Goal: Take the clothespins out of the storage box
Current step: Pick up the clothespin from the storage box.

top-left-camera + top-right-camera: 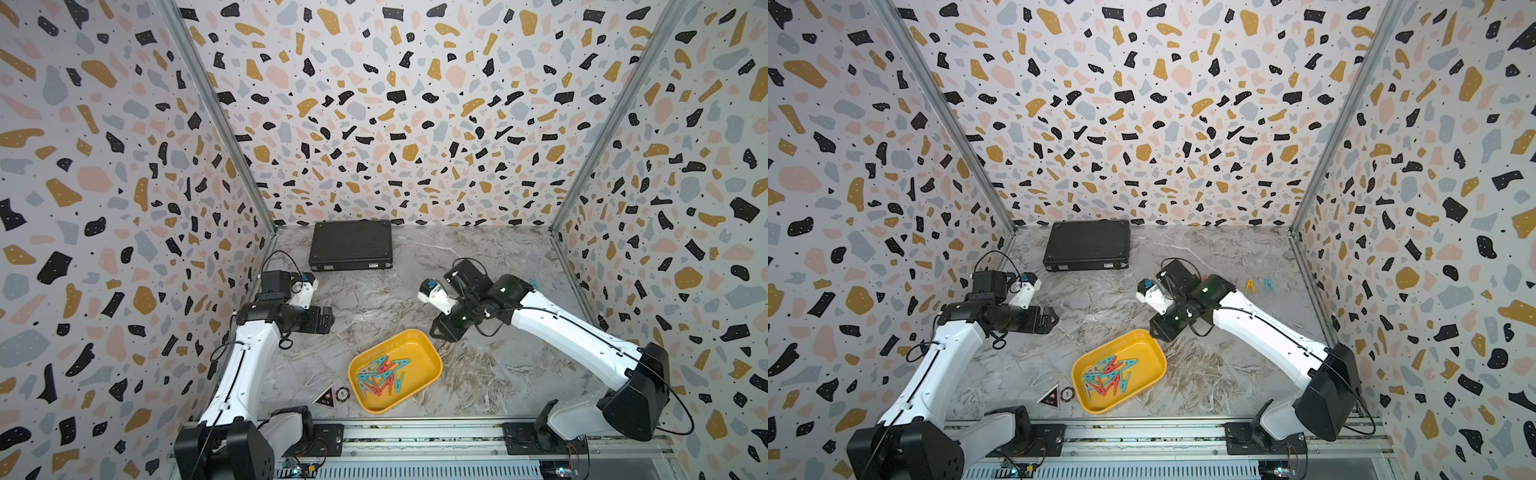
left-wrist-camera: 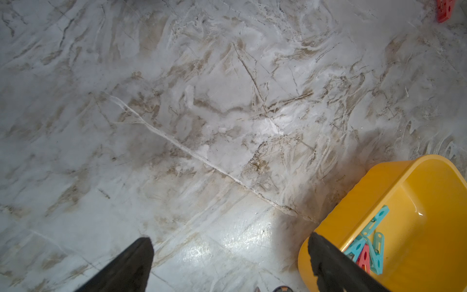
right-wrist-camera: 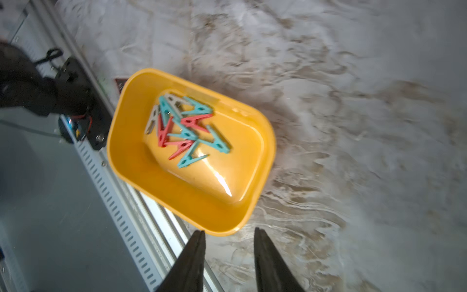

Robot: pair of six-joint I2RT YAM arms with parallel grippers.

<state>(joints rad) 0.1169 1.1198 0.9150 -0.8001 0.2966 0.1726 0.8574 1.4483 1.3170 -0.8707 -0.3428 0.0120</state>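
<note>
The yellow storage box point(image 1: 428, 347) lies near the table's front middle, seen in both top views point(image 1: 1152, 347). Several teal, red and grey clothespins point(image 1: 382, 376) are piled inside it point(image 3: 184, 129). My right gripper point(image 1: 434, 330) hovers just behind the box's far right corner, open and empty point(image 3: 229, 231). My left gripper point(image 1: 330, 320) hangs to the left of the box, wide open with nothing in it point(image 2: 228, 237); the box's corner point(image 2: 417, 192) is beside one finger. A yellow clothespin point(image 1: 1249, 286) and a teal clothespin point(image 1: 1268, 286) stand on the table beyond the right arm.
A black latched case point(image 1: 351, 245) lies against the back wall. A triangular sticker point(image 1: 325, 398) and a round token point(image 1: 342, 392) lie left of the box. A metal rail point(image 1: 415, 436) runs along the front edge. A red clothespin point(image 2: 444, 7) lies on the marble.
</note>
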